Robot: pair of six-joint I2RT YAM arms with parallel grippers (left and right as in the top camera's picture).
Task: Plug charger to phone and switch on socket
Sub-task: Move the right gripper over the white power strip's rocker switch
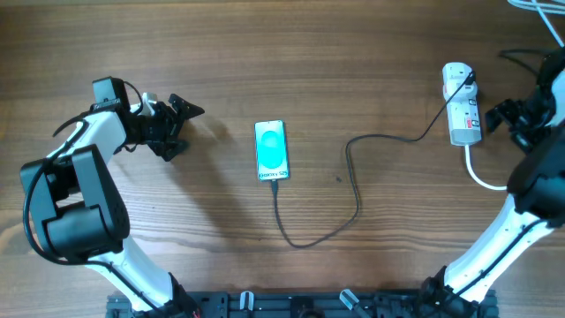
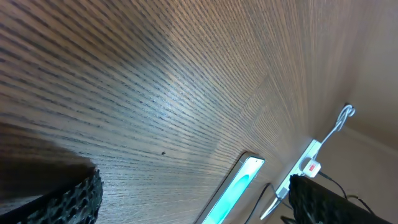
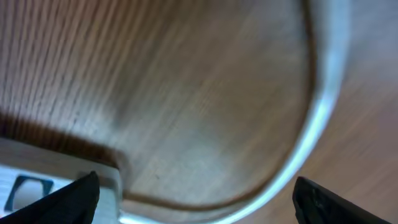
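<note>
At the centre of the wooden worktop [image 1: 371, 53] lies the phone [image 1: 271, 148], teal screen up. The black charger [image 1: 276, 201] meets its lower edge and loops right to the white socket [image 1: 462, 110]. The left pincer [image 1: 179, 130] gapes wide and empty, left of the phone. The right pincer [image 1: 496, 120] is spread wide and empty, just beside the socket.

A brown wooden tabletop [image 1: 371, 71] fills the overhead view, its fine grain running side to side. Light falls evenly and throws soft, blurred shadows on the wood. In the left wrist view a pale sheen [image 2: 180, 87] lies across the boards, and beyond the tabletop's far edge shows a plain beige surface [image 2: 382, 143], wall or floor unclear. A black rail [image 1: 291, 305] lines the near edge.
</note>
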